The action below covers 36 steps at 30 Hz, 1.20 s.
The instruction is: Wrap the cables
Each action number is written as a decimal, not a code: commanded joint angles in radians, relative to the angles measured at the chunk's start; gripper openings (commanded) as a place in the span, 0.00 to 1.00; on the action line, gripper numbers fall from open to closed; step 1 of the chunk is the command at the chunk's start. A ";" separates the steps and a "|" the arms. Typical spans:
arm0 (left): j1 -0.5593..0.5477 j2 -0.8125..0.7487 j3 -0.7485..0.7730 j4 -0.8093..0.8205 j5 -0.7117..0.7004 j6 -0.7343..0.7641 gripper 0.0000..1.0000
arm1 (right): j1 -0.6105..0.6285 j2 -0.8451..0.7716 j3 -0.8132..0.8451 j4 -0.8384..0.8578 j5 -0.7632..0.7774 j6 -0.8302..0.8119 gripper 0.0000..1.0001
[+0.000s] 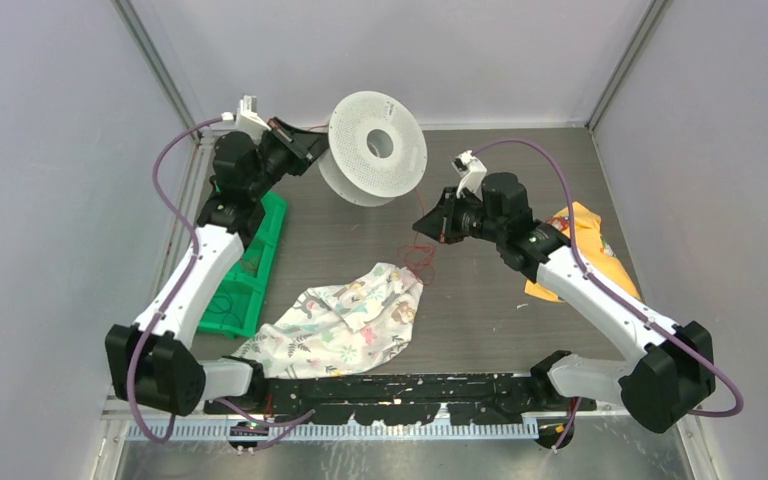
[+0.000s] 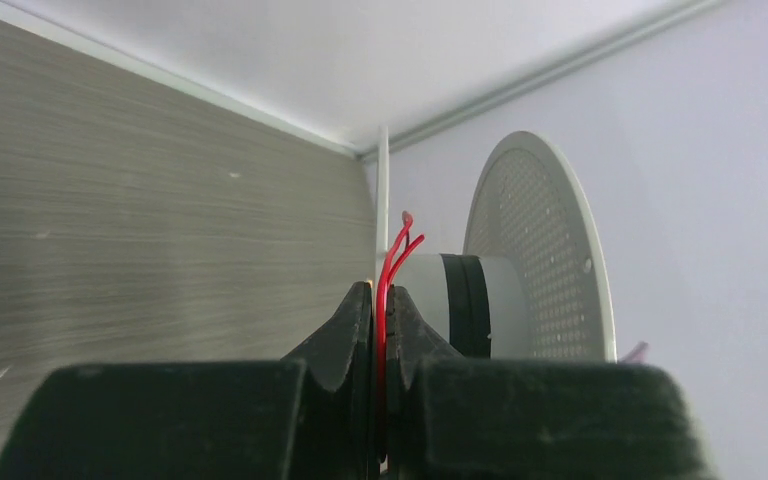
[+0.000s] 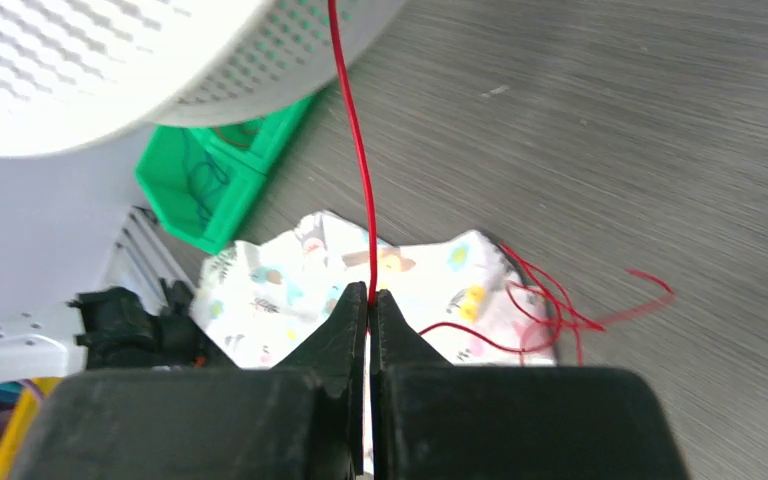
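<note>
Right wrist view is showing your right tool (image 3: 369, 298) clenching the red wire (image 3: 353, 140), running straight ahead to the spool (image 3: 110, 60), where your left tool (image 2: 381, 300) is pinching it beside the hub (image 2: 422, 290).

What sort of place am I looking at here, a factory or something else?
Probably a robot lab's test booth, not a factory: plain grey walls box in a wood-grain table, and odd props are in view, a white perforated plastic spool, thin red wire, a patterned cloth.
</note>
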 commanded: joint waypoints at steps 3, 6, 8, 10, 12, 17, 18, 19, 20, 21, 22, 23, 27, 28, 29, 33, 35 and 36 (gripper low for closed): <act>-0.067 -0.074 0.198 -0.404 -0.344 0.163 0.00 | 0.044 0.020 0.025 0.216 -0.043 0.156 0.01; -0.071 -0.060 0.219 -0.456 -0.356 0.164 0.01 | 0.073 0.046 0.054 0.211 -0.033 0.141 0.01; -0.082 -0.057 0.210 -0.468 -0.376 0.166 0.01 | 0.082 0.072 0.092 0.176 -0.041 0.132 0.01; -0.094 -0.054 0.214 -0.499 -0.446 0.181 0.01 | 0.092 0.106 0.138 0.119 -0.050 0.122 0.01; -0.097 -0.053 0.207 -0.509 -0.485 0.185 0.00 | 0.113 0.136 0.172 0.088 -0.049 0.114 0.01; -0.097 -0.057 0.176 -0.490 -0.518 0.180 0.00 | 0.169 0.206 0.212 0.075 -0.043 0.133 0.01; -0.098 -0.058 0.173 -0.491 -0.527 0.180 0.00 | 0.181 0.217 0.220 0.073 -0.044 0.139 0.01; -0.099 -0.060 0.169 -0.492 -0.536 0.182 0.00 | 0.192 0.228 0.229 0.073 -0.044 0.142 0.01; -0.100 -0.061 0.168 -0.490 -0.541 0.187 0.01 | 0.205 0.236 0.236 0.072 -0.044 0.142 0.01; -0.100 -0.062 0.165 -0.490 -0.542 0.193 0.01 | 0.216 0.241 0.242 0.073 -0.041 0.143 0.01; -0.101 -0.063 0.163 -0.487 -0.541 0.201 0.01 | 0.226 0.247 0.248 0.074 -0.035 0.139 0.01; -0.103 -0.065 0.161 -0.484 -0.542 0.210 0.01 | 0.234 0.252 0.254 0.073 -0.030 0.135 0.01; -0.114 -0.076 0.140 -0.458 -0.542 0.267 0.01 | 0.241 0.258 0.271 0.075 -0.012 0.123 0.00; -0.114 -0.081 0.128 -0.440 -0.529 0.282 0.01 | 0.241 0.258 0.276 0.075 -0.007 0.117 0.01; -0.115 -0.085 0.113 -0.422 -0.511 0.290 0.01 | 0.241 0.261 0.286 0.070 -0.009 0.116 0.01; -0.116 -0.106 0.082 -0.376 -0.485 0.315 0.00 | 0.242 0.308 0.375 -0.026 -0.068 0.064 0.01; -0.116 -0.119 0.075 -0.362 -0.484 0.337 0.00 | 0.241 0.303 0.363 -0.003 -0.077 0.058 0.01; -0.116 -0.127 0.072 -0.351 -0.483 0.347 0.00 | 0.241 0.288 0.333 0.044 -0.075 0.060 0.01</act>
